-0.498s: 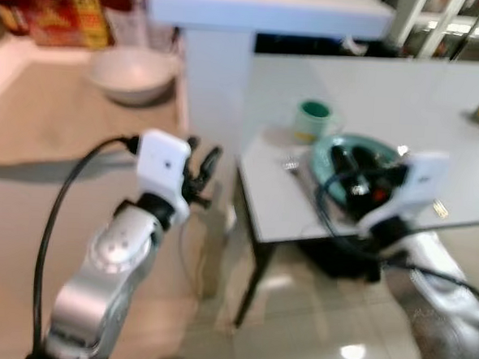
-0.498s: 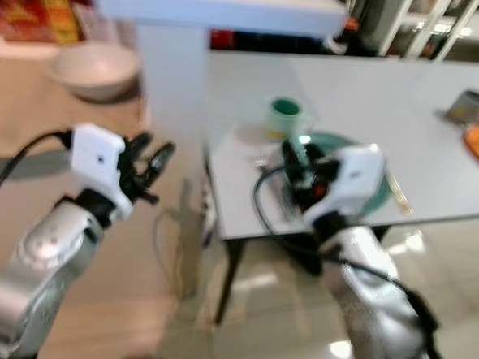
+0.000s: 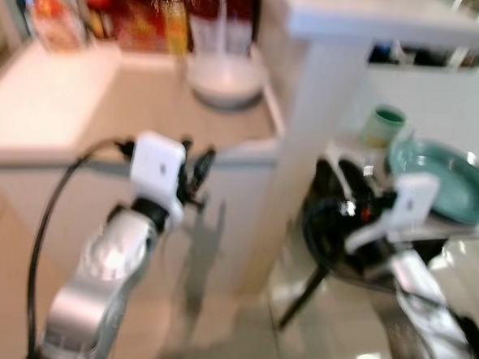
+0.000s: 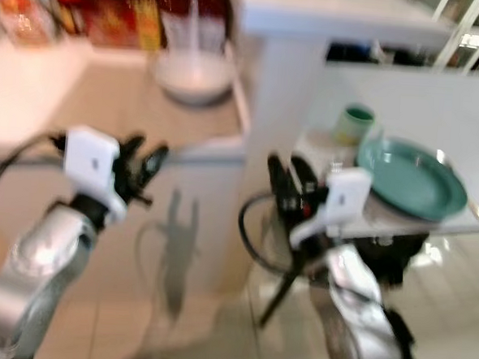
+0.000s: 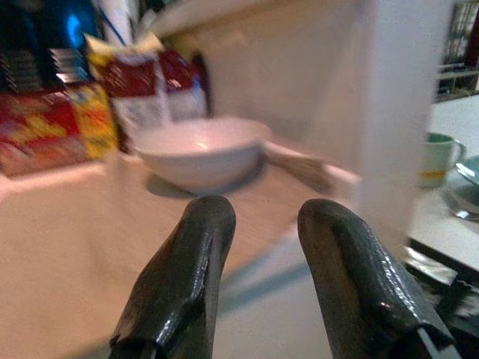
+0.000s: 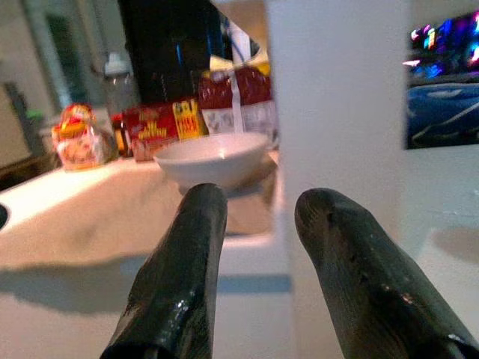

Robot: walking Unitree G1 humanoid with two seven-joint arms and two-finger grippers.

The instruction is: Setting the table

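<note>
A white bowl (image 3: 225,85) sits at the back right of a beige counter (image 3: 106,106); it also shows ahead of both wrists as the bowl (image 5: 198,149) and the bowl (image 6: 217,157). A teal plate (image 3: 444,177) and a green mug (image 3: 384,126) stand on the grey table (image 4: 423,101) to the right. My left gripper (image 3: 195,167) hovers open at the counter's front edge, nothing between its fingers (image 5: 187,262). My right gripper (image 4: 290,181) is open and empty, in front of the white pillar, left of the plate.
A white pillar (image 3: 317,111) rises between counter and table. Red and yellow food packets (image 3: 144,15) and bottles line the counter's back. The table's dark leg (image 3: 302,293) stands on glossy floor tiles. The views are blurred.
The whole picture has shifted right, so the camera has swung left toward the counter. The right gripper, earlier over the teal plate, now sits left of it by the pillar.
</note>
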